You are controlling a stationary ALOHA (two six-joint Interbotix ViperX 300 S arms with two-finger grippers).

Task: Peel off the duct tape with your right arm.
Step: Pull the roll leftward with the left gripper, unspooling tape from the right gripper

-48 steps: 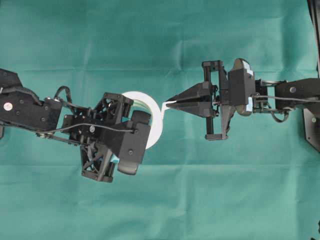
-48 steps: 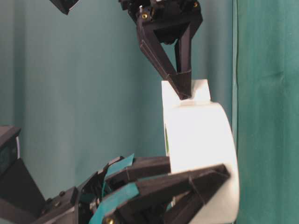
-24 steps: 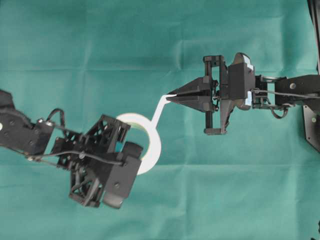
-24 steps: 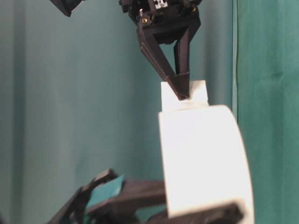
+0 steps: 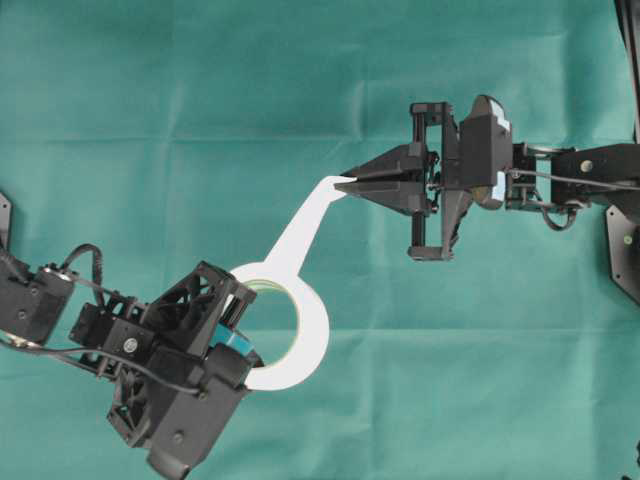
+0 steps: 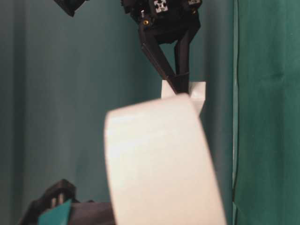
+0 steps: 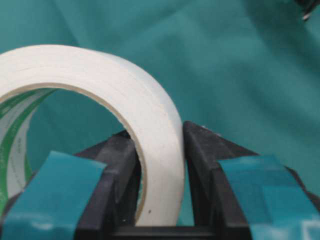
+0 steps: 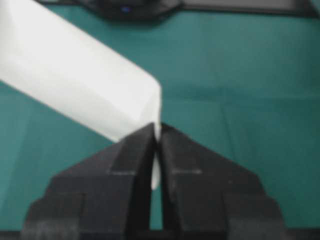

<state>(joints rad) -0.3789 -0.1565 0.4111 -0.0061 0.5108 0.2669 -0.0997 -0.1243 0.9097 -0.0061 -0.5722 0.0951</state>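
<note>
A white roll of duct tape, ring-shaped with a green-printed inner core, is held up off the green-covered bench, toward its lower-left part. A flat white strip runs taut from the roll's upper edge, up and to the right, to a pointed end. The right arm, black with a rounded wrist housing, reaches in from the bench's right edge, its hand pinched tight on the strip's tip.

One tape roll, two claws.
</note>
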